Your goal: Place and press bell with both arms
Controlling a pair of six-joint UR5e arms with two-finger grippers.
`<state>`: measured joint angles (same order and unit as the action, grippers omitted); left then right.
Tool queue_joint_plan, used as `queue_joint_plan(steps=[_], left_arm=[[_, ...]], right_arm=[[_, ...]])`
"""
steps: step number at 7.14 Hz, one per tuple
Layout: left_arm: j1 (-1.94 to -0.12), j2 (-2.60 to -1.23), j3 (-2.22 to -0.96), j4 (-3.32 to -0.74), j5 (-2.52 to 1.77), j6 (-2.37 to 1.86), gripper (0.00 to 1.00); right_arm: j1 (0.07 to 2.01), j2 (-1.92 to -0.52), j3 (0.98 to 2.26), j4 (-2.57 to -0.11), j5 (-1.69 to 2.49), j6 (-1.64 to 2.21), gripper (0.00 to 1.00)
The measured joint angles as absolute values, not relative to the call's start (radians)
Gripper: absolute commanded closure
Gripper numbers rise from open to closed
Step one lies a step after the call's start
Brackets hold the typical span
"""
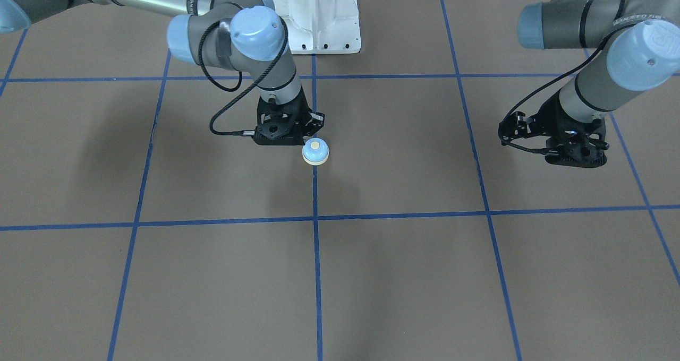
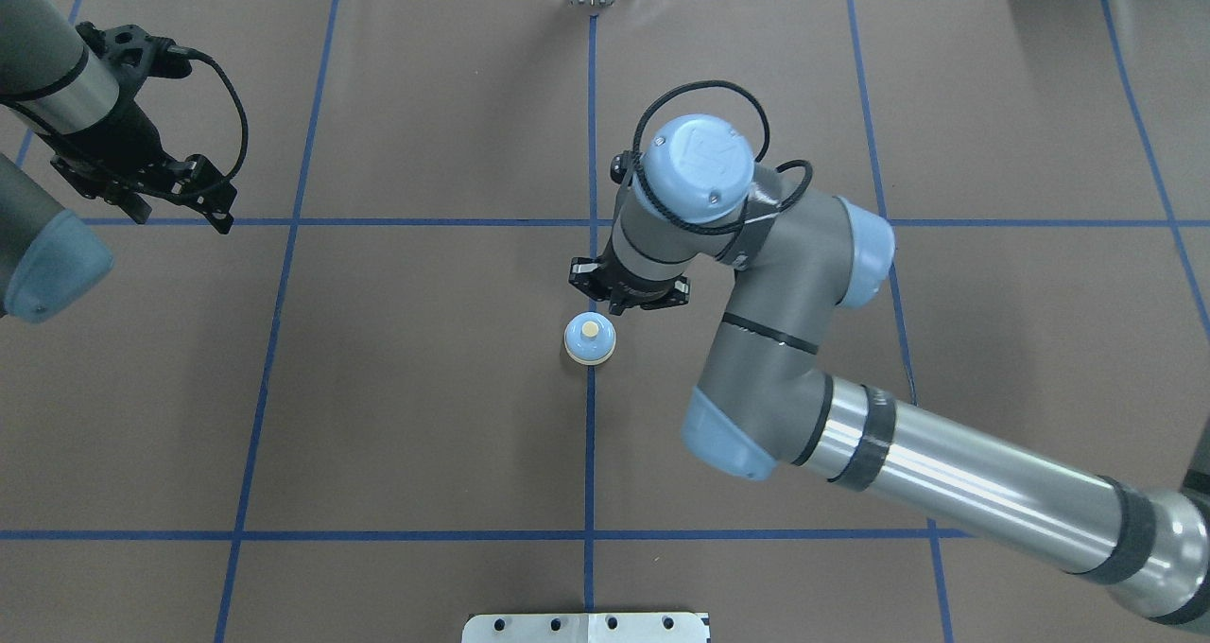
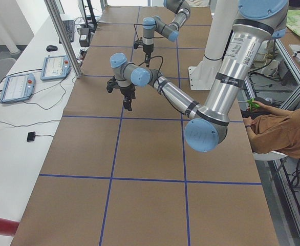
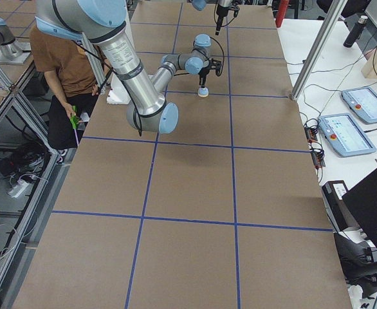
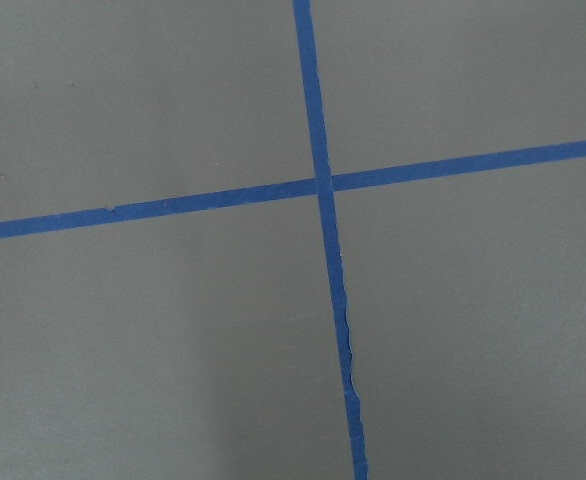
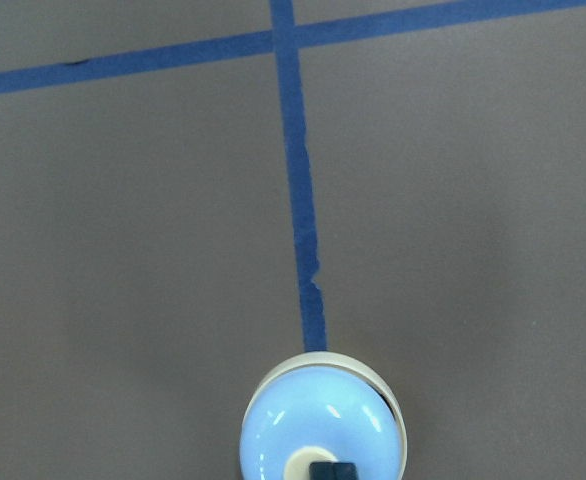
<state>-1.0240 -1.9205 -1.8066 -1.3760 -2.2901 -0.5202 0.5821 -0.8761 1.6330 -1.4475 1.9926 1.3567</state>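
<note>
Bell (image 1: 315, 152) apparently just beneath right jaws.

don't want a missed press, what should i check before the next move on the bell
1. bell upright on the table, on the blue tape line: ok
2. right gripper tip lined up over the cream button: not ok
3. tip touching the button: no
4. right gripper shut to a single tip: ok, as it looks in the wrist view
5. left gripper well away from the bell: ok
</note>
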Motion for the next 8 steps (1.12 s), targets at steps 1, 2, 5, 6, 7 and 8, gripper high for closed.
queue_joint_plan(steps=[1, 2, 5, 6, 7, 8], left_arm=[[-1.04, -1.91, -1.815, -1.376, -2.291, -0.509, 0.01], [-1.066, -1.884, -1.829, -1.377, -2.293, -0.465, 0.01], [-1.221, -1.754, -1.842, -1.384, -2.299, -0.183, 0.01], [-1.282, -1.709, -1.839, -1.386, -2.301, -0.082, 0.01], [-1.338, -1.678, -1.831, -1.386, -2.302, 0.002, 0.01], [-1.388, -1.654, -1.819, -1.389, -2.302, 0.069, 0.01]], right_arm=[[0.655, -0.97, 1.726, -1.449, 2.046, 1.317, 1.0], [0.746, -1.065, 1.798, -1.449, 2.111, 1.242, 1.0], [1.032, -1.328, 1.871, -1.448, 2.259, 0.854, 1.0], [1.124, -1.409, 1.872, -1.448, 2.285, 0.69, 0.99], [1.212, -1.489, 1.865, -1.448, 2.304, 0.519, 0.83], [1.291, -1.557, 1.848, -1.447, 2.323, 0.365, 0.1]])
